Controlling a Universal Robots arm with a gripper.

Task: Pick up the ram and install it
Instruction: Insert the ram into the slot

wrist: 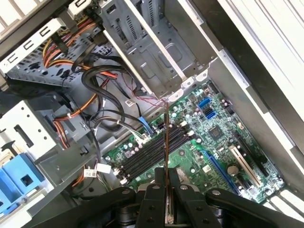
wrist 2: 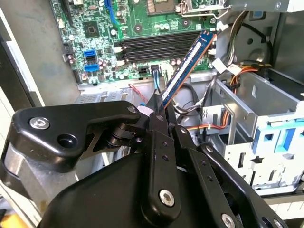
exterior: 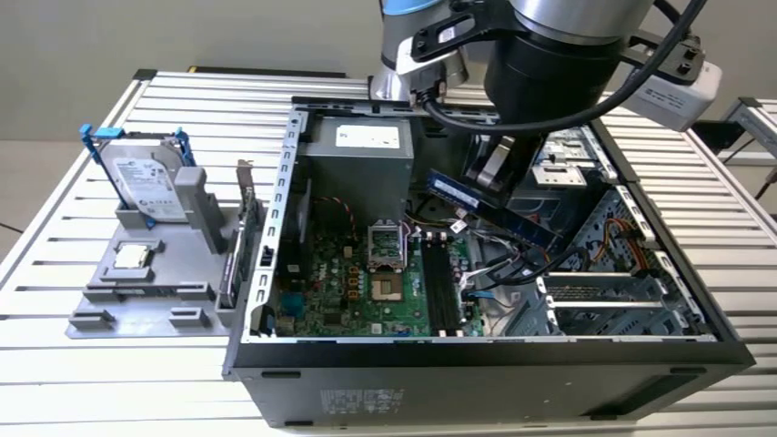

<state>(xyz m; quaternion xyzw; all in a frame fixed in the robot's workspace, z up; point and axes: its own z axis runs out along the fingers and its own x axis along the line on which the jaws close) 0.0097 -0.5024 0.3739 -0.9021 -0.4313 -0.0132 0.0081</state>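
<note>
The gripper point(wrist 2: 160, 108) is clamped on the middle of the ram point(wrist 2: 187, 66), its fingers pinching the thin board from both sides. The ram hangs tilted in the air inside the open computer case point(exterior: 486, 373), above the motherboard point(exterior: 346, 282) and not touching the black memory slots point(wrist 2: 152, 47). At the exterior view's left, outside the case, a hard drive point(exterior: 146, 182) stands in a gray fixture point(exterior: 134, 296).

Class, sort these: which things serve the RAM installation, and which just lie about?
In use: long thin blue-green circuit-board ram; black gripper, shut on it; black motherboard memory slots.
Lying about: silver hard drive with blue rails; grey plastic holder; orange cables.
</note>
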